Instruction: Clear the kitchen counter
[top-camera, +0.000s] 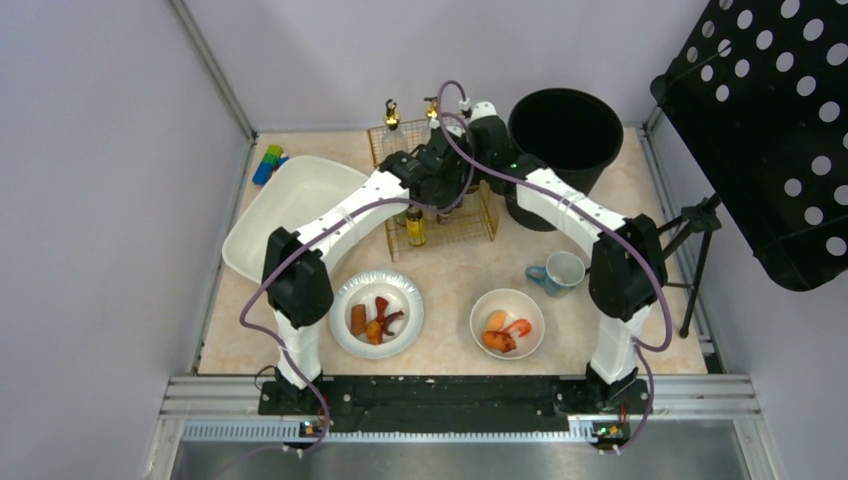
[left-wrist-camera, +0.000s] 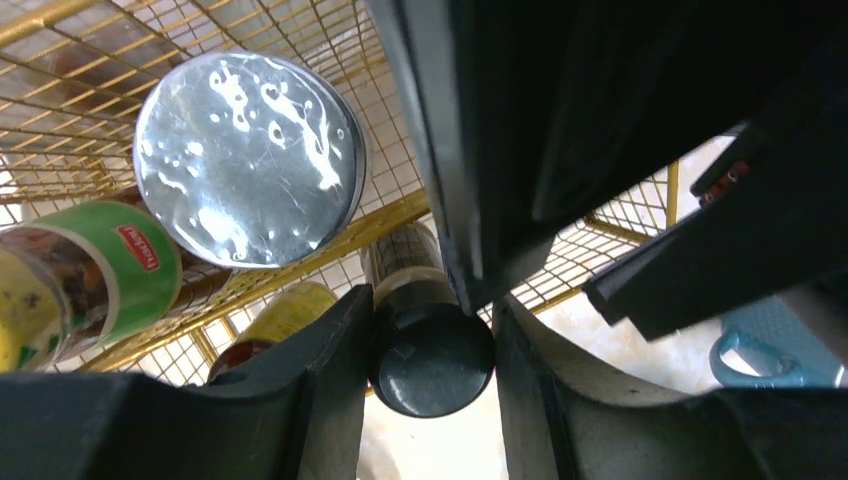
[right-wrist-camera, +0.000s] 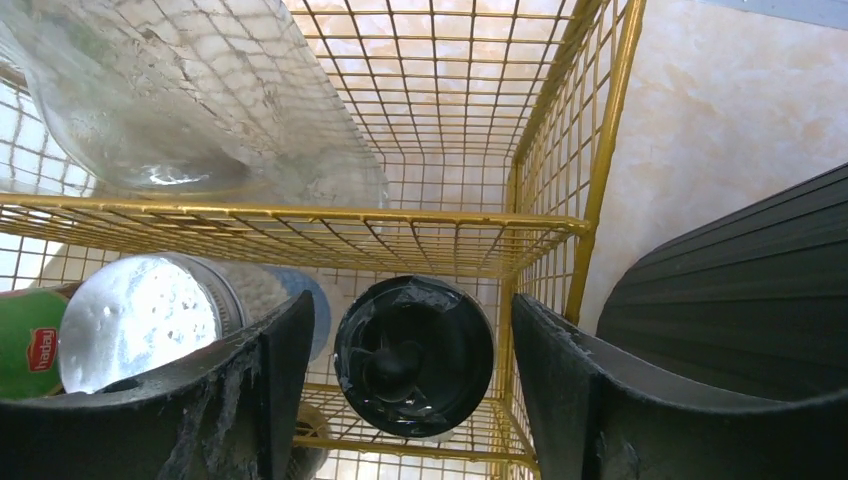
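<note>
One green can (left-wrist-camera: 100, 270), red logo unreadable; left hand (left-wrist-camera: 430, 318) tight on black-capped bottle (left-wrist-camera: 432, 368), right hand (right-wrist-camera: 410, 312) wide.

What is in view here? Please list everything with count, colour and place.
kitchen counter: one, beige, under everything
wire rack: one, gold, back centre
bottles: several, one with black cap, at rack
jar: one, black lid, in rack
can: one, green label, in rack
tin: one, silver top, in rack
tub: one, white, back left
bucket: one, black, back right
blocks: count unclear, blue and green, back left
plate: one, white, front left, with food
bowl: one, white, front right, with food
cup: one, white, blue handle, right
perforated panel: one, black, far right
left gripper: black, shut on bottle
right gripper: black, open around jar
</note>
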